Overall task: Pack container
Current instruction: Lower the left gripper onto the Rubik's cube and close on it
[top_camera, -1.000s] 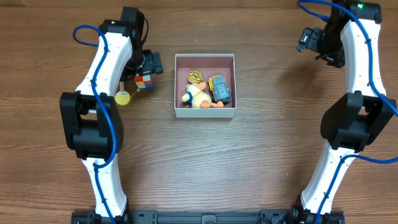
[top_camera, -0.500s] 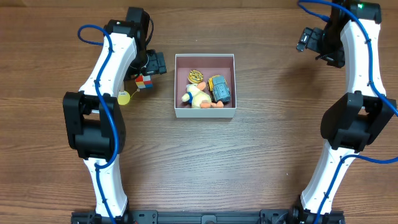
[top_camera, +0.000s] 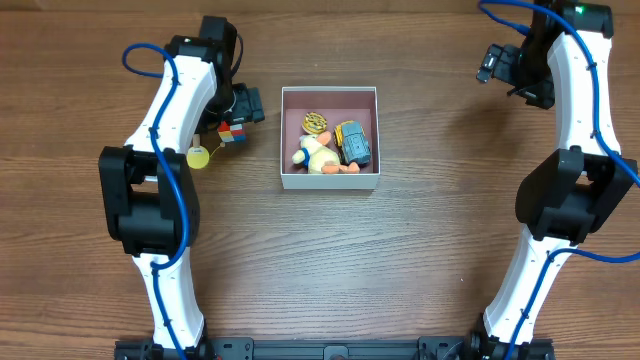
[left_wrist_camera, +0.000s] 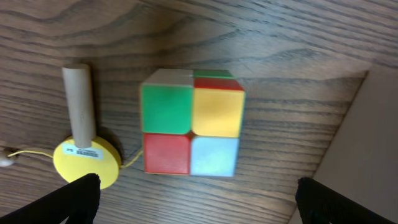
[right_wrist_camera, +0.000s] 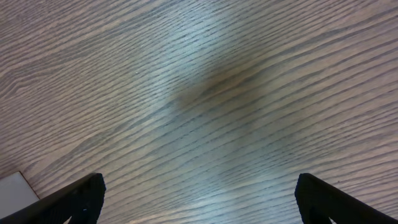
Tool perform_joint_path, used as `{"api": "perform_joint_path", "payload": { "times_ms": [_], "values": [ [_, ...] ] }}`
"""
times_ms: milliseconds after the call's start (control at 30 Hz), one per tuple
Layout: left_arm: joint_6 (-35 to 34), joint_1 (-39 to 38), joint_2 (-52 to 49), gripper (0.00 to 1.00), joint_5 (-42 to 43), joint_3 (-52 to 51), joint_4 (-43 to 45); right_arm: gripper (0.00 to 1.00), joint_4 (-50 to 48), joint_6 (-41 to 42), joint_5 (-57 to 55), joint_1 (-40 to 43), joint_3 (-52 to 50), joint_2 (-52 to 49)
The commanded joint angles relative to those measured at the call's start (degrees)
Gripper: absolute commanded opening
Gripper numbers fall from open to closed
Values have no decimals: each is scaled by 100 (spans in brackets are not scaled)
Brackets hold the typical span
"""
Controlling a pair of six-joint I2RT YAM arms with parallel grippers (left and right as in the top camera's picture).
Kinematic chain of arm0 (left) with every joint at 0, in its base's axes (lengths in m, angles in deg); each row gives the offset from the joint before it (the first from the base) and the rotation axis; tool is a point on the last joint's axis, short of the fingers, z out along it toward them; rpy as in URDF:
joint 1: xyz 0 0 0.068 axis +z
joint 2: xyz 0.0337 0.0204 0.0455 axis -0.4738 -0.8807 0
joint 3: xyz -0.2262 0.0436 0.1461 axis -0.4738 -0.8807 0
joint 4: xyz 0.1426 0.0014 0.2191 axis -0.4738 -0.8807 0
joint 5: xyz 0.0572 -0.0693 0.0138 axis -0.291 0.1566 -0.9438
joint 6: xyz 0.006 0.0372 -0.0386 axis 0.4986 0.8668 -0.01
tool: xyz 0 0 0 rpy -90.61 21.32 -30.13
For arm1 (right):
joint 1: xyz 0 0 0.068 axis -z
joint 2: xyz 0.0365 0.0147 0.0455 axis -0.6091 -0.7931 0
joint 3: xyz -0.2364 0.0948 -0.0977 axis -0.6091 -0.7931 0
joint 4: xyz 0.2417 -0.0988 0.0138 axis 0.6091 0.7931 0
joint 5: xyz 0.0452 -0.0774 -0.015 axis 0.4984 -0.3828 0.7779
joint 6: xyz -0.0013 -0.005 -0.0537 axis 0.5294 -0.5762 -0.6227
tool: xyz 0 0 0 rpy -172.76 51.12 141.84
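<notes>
Left of the centrally placed container (top_camera: 329, 182), my left gripper (left_wrist_camera: 211, 199) hangs spread wide and empty over a 2x2 puzzle cube (left_wrist_camera: 191, 121), and my right gripper (right_wrist_camera: 199, 199) gapes equally wide, empty, above bare tabletop (right_wrist_camera: 199, 93).

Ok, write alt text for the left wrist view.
A multicoloured cube sits on the wooden table ahead of the open left gripper. Left of it lies a yellow disc with a wooden peg; the pale wall of the container fills the right edge.
</notes>
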Motion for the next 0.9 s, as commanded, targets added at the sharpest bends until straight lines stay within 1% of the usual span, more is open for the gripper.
{"api": "perform_joint_path", "payload": {
  "times_ms": [0, 367, 600, 867],
  "values": [
    [-46, 63, -81, 100, -22, -92, -37, 100, -33, 0, 7, 4, 2, 181],
    [33, 63, -81, 100, -61, -197, 55, 100, -33, 0, 7, 4, 2, 181],
    [310, 63, -81, 100, -61, -197, 111, 100, -33, 0, 7, 4, 2, 181],
    [306, 70, -81, 100, -81, -199, 221, 100, -33, 0, 7, 4, 2, 181]
  ]
}}
